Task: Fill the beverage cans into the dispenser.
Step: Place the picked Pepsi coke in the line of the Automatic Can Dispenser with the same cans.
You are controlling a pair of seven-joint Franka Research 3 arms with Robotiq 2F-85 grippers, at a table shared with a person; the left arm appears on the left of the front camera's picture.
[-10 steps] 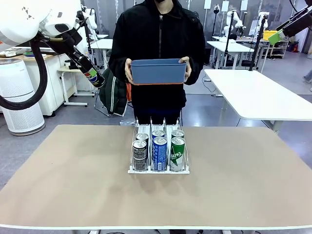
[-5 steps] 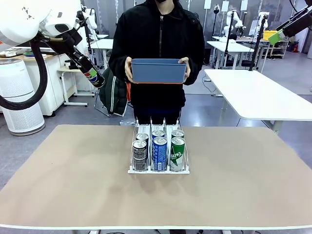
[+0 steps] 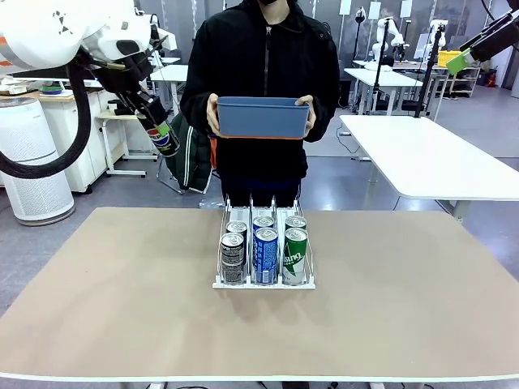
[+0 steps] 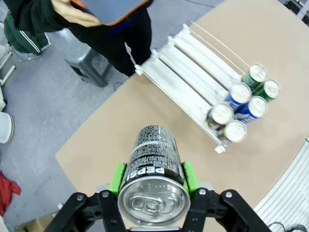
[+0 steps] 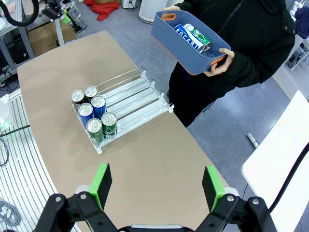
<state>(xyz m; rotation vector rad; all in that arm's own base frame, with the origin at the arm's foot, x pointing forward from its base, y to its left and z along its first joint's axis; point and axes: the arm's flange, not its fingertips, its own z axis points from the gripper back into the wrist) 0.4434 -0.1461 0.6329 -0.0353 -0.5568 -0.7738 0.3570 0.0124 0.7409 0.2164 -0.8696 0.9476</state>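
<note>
Black-labelled and silver-topped, the Pepsi can (image 4: 153, 162) is clamped across its body between our left fingers (image 4: 117, 179), high in the air and off to the left of the rack (image 4: 190, 79), towards its far end. Our right fingers (image 5: 102, 184) stand spread wide with nothing between them, high up and well off to the right of the rack. Six cans (image 3: 265, 255) already stand at the near end of the rack, two deep in each of its three lanes: dark on the left, blue in the middle, green on the right. Behind them the lanes lie bare up to the far end. We judge the main danger to be the descent. The wire dividers (image 3: 250, 209) leave a lane barely wider than a can, so a tilted can could catch a wire, jam, or shove the whole rack across the tabletop (image 3: 122, 308). Let go too early, it could topple, knock the standing dark cans or roll away. The pads grip smooth metal, so a slip on the way is possible too. The person (image 3: 268, 57) stands just beyond the rack's far end, holding a blue bin (image 3: 263, 120) with two more cans (image 5: 193, 35) in it, so a path over that end passes close to their hands (image 3: 212, 113). Left and right of the rack there is plenty of open tabletop. The rack's far end sits near the tabletop's far edge, leaving little margin there.
</note>
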